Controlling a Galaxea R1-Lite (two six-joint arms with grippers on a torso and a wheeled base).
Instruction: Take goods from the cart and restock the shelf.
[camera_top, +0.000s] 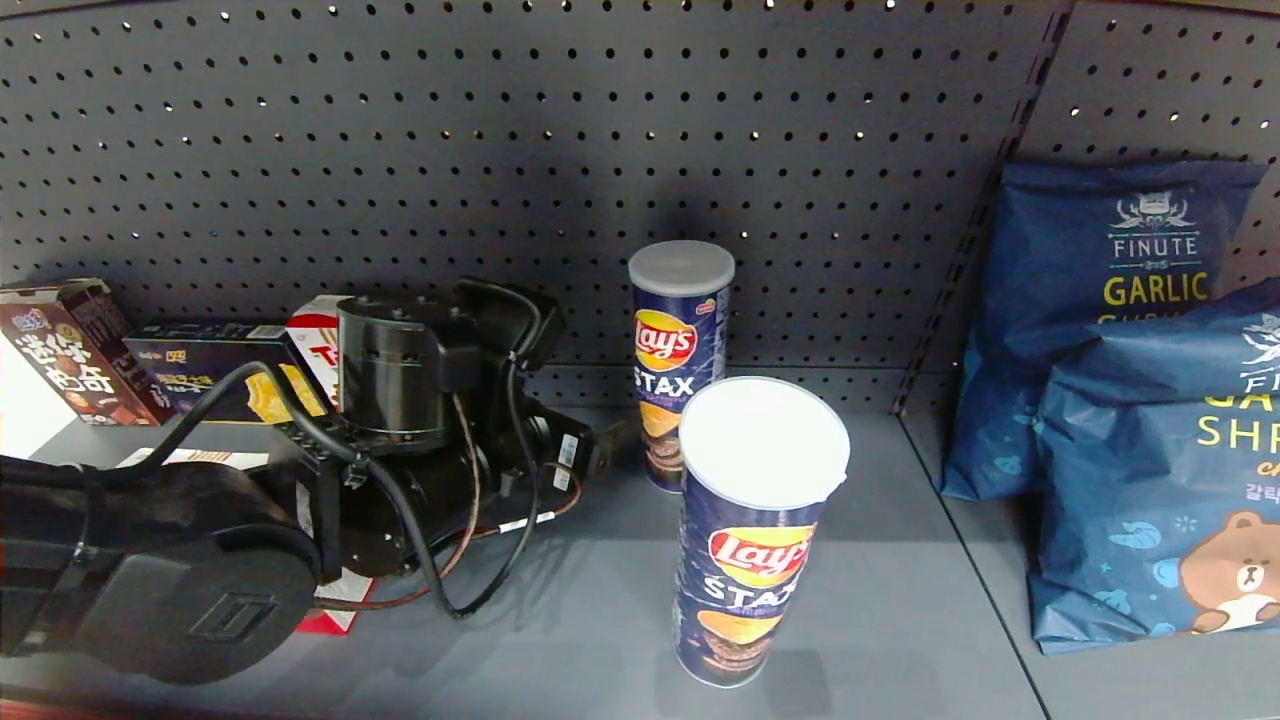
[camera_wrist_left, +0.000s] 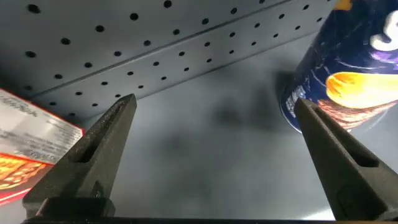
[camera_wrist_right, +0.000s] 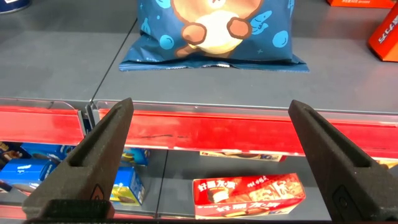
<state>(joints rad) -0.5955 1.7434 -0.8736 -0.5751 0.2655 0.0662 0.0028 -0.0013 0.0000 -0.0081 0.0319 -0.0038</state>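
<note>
A tall dark blue chip can with white lid (camera_top: 752, 540) is placed upright on the grey metal shelf (camera_top: 900, 600), with a second can (camera_top: 680, 365) just behind it. The left hand (camera_wrist_left: 214, 102) and the right hand (camera_wrist_right: 211, 104) are both opened wide, empty.

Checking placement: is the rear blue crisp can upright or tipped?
Upright: rear blue cardboard crisp can stands on its base on the grey shelf, lid up.
</note>
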